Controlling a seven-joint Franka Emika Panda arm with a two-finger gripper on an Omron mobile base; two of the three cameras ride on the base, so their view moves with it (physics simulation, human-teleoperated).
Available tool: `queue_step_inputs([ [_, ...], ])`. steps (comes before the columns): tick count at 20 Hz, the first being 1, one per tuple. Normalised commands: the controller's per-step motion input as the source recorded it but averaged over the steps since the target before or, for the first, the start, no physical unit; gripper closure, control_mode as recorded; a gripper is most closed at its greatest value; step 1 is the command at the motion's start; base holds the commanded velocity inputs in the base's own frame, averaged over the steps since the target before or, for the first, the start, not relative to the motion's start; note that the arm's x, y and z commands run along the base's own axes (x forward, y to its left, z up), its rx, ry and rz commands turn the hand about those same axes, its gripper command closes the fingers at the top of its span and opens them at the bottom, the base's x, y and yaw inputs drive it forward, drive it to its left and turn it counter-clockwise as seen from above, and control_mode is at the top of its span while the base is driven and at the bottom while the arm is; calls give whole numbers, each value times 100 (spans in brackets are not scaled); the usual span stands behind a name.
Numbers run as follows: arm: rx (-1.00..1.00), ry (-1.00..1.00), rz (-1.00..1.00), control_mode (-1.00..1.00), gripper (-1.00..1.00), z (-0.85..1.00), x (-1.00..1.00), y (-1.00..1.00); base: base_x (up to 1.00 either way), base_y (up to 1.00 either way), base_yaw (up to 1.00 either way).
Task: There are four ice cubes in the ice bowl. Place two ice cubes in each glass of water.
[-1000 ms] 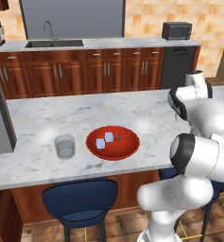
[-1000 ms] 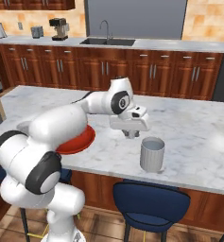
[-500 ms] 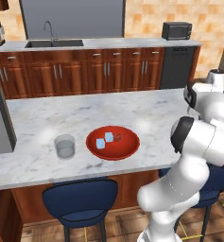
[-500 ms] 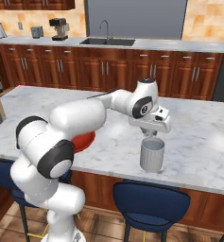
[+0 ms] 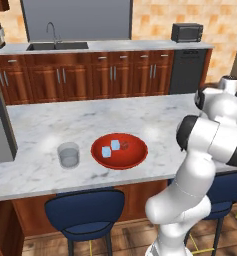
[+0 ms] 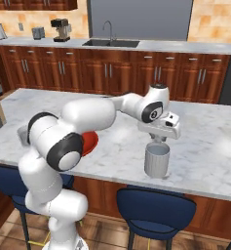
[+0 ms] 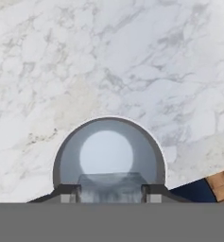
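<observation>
Grey ribbed glass (image 6: 157, 163) is the target of this step, and the gripper (image 6: 157, 140) hangs straight over it, jaws partly closed on what looks like a pale ice cube (image 7: 108, 182) pinched between the tips. In the hand view the mouth of the glass sits at 6 o'clock. The cube lies over the near part of the opening, with the pale bottom of the glass toward 12 o'clock from it. To do the drop well, I would nudge the hand a touch toward 12 o'clock so the cube is over the middle. Then lower it close to the rim and part the jaws gently, so the cube falls inside and neither bounces off the wall nor tips the glass.

Around it, from the left of the left base view: the clear glass (image 5: 69, 154) stands on the marble counter (image 5: 50, 120) at 9 o'clock of the bowl (image 5: 135, 159), near it but apart. I cannot tell whether it holds a cube. Two cubes rest in the bowl, one (image 5: 106, 151) at 9 o'clock of its middle, the other (image 5: 115, 144) at 11 o'clock.

Nothing stands between gripper and ribbed glass. The arm's own hides part of the bowl in the right base view, but the bowl itself is clear of the arm.
</observation>
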Motion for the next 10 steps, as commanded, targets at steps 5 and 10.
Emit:
queue_step_inputs([
  [5,0,0,0,-100,100,-37,2,-6,0,0,0],
  [10,0,0,0,-100,100,-33,14,-3,0,0,0],
])
